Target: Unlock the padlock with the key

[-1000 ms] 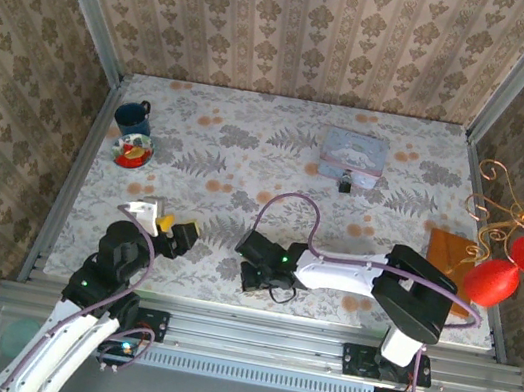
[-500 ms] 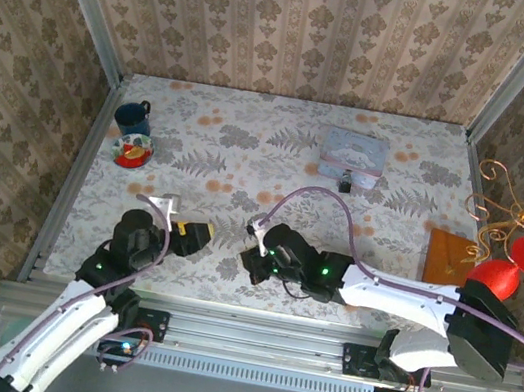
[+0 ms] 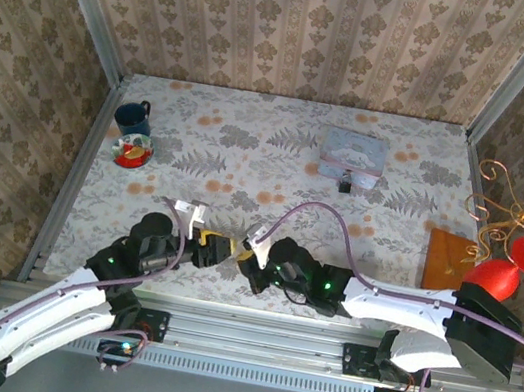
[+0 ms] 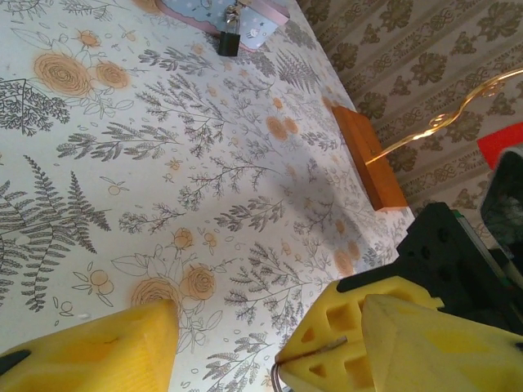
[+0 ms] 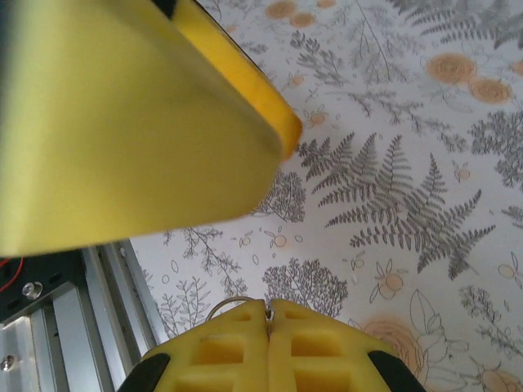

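Although small, the padlock (image 3: 345,182) looked like solid metal: stiff, dense for its size and smooth-sided. It would likely skate or twist if a key prodded it. The best hold was judged to be across the flat sides of its body, leaving the shackle and keyhole face clear.

It sat at the far side of the worktop (image 3: 193,184), touching the near edge of a pale blue tin (image 3: 353,151). Whether its shackle hooked the tin's clasp could not be told. Both arms were well apart from it, low at the near edge.

The right gripper (image 5: 268,327) had its jaws pressed together, pinching a thin metal sliver on a wire ring, taken to be the key (image 4: 330,345). The key was judged light, thin and apt to pivot in the grip.

The left gripper (image 3: 216,249) had its jaws spread, one on either side of the right gripper's tip. Contact could not be told.

The surface was flat and pale, printed with ferns and orange flowers. Patterned wallpaper (image 3: 303,21) covered three sides. A blue mug (image 3: 134,116) and a small dish (image 3: 133,150) stood at the left, a wooden block (image 3: 450,255) and a red ornament (image 3: 492,282) at the right.
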Motion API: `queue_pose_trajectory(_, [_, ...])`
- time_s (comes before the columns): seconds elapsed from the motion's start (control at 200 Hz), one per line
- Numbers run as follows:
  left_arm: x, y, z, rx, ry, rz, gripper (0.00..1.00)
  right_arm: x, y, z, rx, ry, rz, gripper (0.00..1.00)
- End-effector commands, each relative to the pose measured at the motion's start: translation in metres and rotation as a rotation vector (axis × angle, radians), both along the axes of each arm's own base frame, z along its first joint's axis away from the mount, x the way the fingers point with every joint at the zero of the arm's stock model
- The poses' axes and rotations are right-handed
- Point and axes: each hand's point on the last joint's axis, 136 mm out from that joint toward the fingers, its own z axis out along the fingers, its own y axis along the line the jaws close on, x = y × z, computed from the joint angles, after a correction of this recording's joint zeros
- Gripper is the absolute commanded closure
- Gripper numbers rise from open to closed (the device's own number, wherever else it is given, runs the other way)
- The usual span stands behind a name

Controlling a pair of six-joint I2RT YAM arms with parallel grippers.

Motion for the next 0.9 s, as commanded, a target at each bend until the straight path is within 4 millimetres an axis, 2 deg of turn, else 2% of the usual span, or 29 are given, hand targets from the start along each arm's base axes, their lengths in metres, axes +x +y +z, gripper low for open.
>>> queue_pose_trajectory(0.0, [0.003, -0.007, 0.022, -0.026, -0.040, 0.000, 0.41, 0.007, 0.002, 0.022, 0.048, -0.118, -0.022, 1.00])
queue_pose_trajectory(0.285, [-0.002, -0.015, 0.016, 0.022, -0.026, -0.036, 0.48, 0.012, -0.001, 0.031, 0.071, -0.191, -0.058, 1.00])
queue_pose_trajectory(0.445, [-0.004, -0.018, 0.017, 0.029, -0.032, -0.053, 0.48, 0.015, -0.001, 0.027, 0.044, -0.198, -0.069, 1.00])
queue_pose_trajectory(0.625, [-0.008, -0.024, 0.020, 0.029, -0.040, -0.087, 0.43, 0.015, 0.003, 0.024, 0.036, -0.190, -0.069, 1.00])
queue_pose_trajectory(0.75, [-0.011, -0.027, 0.020, 0.033, -0.053, -0.106, 0.36, 0.015, 0.006, 0.025, 0.040, -0.186, -0.067, 1.00])
queue_pose_trajectory(0.895, [-0.010, -0.028, 0.012, 0.074, -0.049, -0.115, 0.38, 0.011, 0.009, 0.027, 0.052, -0.175, -0.045, 1.00])
